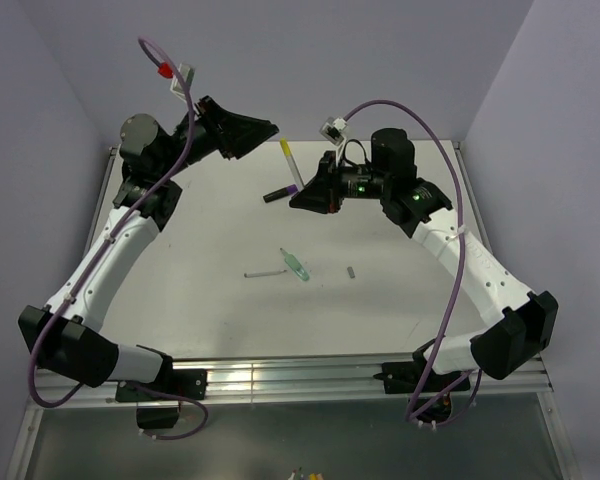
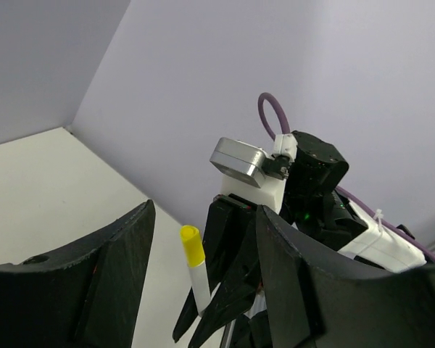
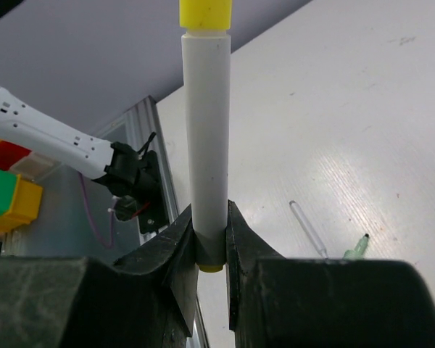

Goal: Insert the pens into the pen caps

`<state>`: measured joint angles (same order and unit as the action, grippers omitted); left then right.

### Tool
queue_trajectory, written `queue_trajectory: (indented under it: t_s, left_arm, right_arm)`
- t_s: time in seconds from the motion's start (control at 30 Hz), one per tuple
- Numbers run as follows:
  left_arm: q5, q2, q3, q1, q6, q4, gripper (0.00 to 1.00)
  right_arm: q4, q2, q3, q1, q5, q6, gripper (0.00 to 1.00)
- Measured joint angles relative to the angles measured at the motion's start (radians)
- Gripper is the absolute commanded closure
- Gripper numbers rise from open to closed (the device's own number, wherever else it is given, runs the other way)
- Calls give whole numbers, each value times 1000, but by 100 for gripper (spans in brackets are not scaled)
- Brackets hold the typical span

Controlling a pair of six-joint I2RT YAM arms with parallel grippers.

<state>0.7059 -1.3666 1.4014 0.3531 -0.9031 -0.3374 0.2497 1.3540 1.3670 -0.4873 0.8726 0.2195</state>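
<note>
capping stage, white pen. my right end effector (image 3: 210,235) is clamped on the lower end of the white pen (image 3: 206,130) and holds it upright above the table (image 1: 400,310). the yellow cap (image 3: 205,13) sits on the pen's top. my left end effector (image 1: 260,134) stands open and empty beside that cap. judged next: move my left end effector onto the yellow cap and close on it, while my right still holds this pen.

Right gripper (image 1: 302,192): holds lower end of white pen (image 1: 289,170); yellow cap (image 1: 284,146) on top.
Left gripper (image 1: 258,135): near yellow cap, not touching.
Black pen (image 1: 279,194): on table (image 1: 200,300), beside right gripper.
Green pen (image 1: 296,265), grey-white pen (image 1: 264,272): mid-table, adjacent.
Grey cap (image 1: 351,271): right of green pen.
</note>
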Motion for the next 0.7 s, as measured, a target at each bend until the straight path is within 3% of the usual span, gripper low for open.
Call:
queue_trajectory:
  t_s: [0.57, 0.63, 0.7]
  left_arm:
    - [-72, -79, 114, 87, 137, 243, 49]
    - [-75, -85, 114, 92, 140, 253, 52]
    - [-76, -90, 114, 95, 141, 257, 62]
  right_arm:
    - [81, 0, 21, -27, -106, -65, 100]
    - [83, 0, 21, -27, -106, -68, 100]
    - [85, 0, 21, -27, -106, -71, 100]
